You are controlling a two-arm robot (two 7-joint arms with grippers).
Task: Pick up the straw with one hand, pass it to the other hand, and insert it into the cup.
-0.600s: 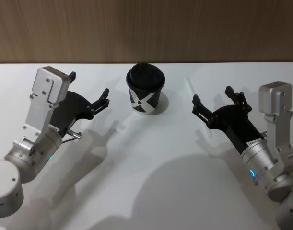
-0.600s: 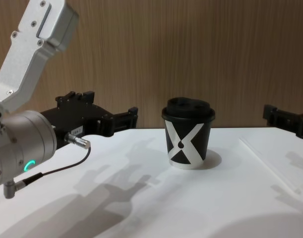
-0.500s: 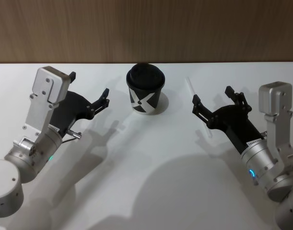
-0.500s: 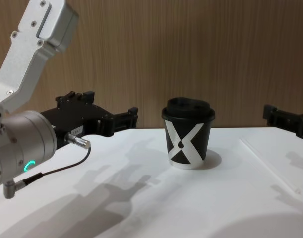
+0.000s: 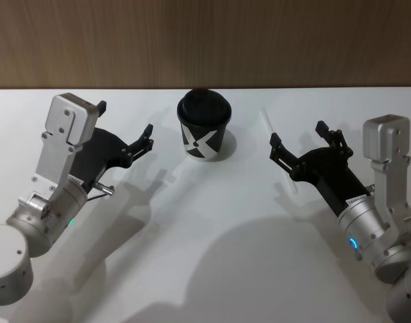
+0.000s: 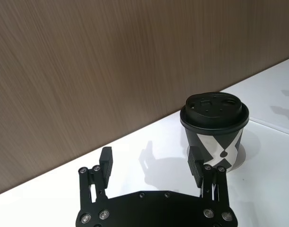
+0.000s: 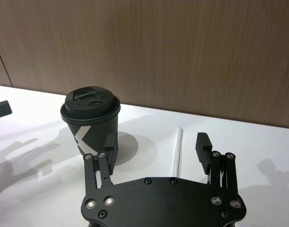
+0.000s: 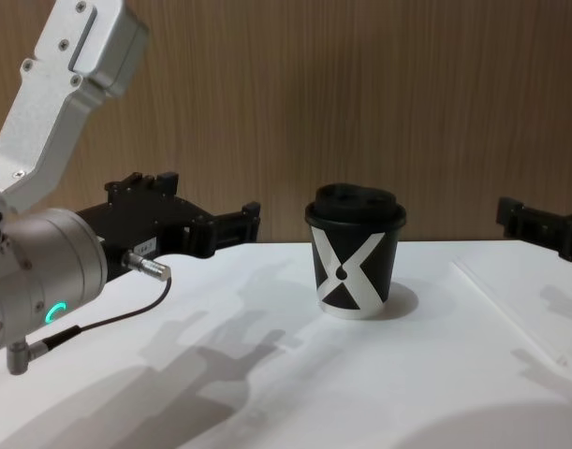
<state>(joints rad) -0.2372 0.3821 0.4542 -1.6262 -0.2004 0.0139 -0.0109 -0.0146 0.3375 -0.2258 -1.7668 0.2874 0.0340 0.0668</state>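
Observation:
The cup (image 5: 204, 131) is black with a white X and a domed lid, and it stands upright at the table's back middle. The straw (image 5: 266, 122) lies flat on the white table to the cup's right, its near end running under my right gripper (image 5: 298, 133). That gripper hovers open above the table, empty. From the right wrist, the straw (image 7: 178, 149) lies on the table below the gap between the fingers, and the cup (image 7: 91, 123) stands beside it. My left gripper (image 5: 126, 118) hangs open and empty to the left of the cup (image 8: 354, 253).
A brown wood-grain wall (image 5: 205, 40) closes off the back of the white table (image 5: 205, 229). A thin dark cable with a metal plug (image 8: 145, 266) hangs from my left arm. Bare tabletop lies in front of the cup between the two arms.

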